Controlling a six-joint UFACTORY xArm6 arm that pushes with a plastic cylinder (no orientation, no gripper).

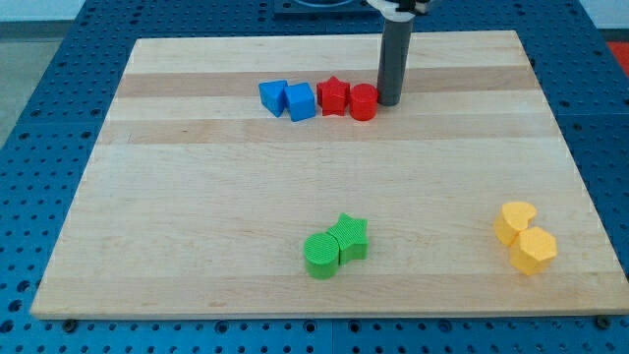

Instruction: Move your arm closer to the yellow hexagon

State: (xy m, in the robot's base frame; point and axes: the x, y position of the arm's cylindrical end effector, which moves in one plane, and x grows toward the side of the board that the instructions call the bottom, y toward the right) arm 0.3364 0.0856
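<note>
Nearest the view's bottom, at the right, sit 2 yellow blocks touching each other: the yellow hexagon (536, 251) lower and a little further right, the yellow heart (514, 221) just above it. The hexagon is the task's thing, and it lies well apart from everything else but its neighbour. At bottom centre the green cylinder (320, 256) and green star (350, 236) press together as a pair.

Further up the table (197, 187), 4 blocks form a tight row: 2 blue blocks (273, 96) (301, 101), whose shapes I cannot make out surely, then the red star (334, 95) and red cylinder (363, 102). My tip (388, 102) stands just beside the red cylinder on its right, seemingly touching it. The tool is a plain rod, so it holds nothing and has no width to set.

Judging by this, the approach is hardly begun: the tip must cross towards the view's bottom right, and that path looks free of blocks.
</note>
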